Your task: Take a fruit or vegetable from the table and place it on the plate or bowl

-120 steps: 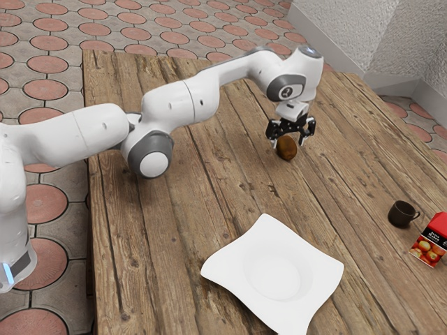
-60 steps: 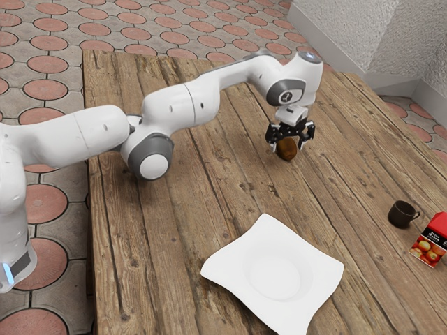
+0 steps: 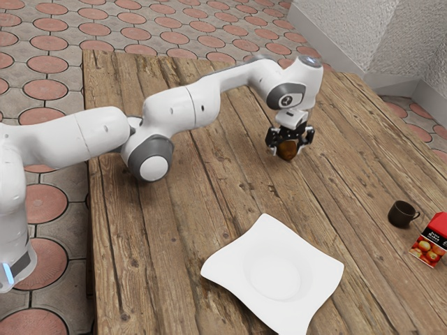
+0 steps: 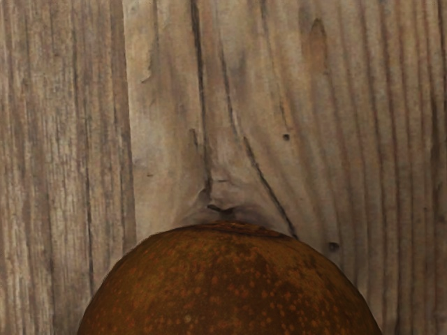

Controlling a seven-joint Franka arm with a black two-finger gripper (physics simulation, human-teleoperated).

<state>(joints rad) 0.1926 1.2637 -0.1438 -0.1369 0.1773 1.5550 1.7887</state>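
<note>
Weathered, rough-grained wooden planks, cracked and knotted, form the desk (image 3: 174, 230), beneath a fruit (image 4: 230, 286) with matt, speckled brown skin, a smooth white plate (image 3: 225, 269) and the glossy, plastic-looking shell of the arm (image 3: 188, 105).

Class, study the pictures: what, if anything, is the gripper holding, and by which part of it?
The gripper holds the brown fruit, coming at it from above, with one finger on each of two opposite sides.
</note>
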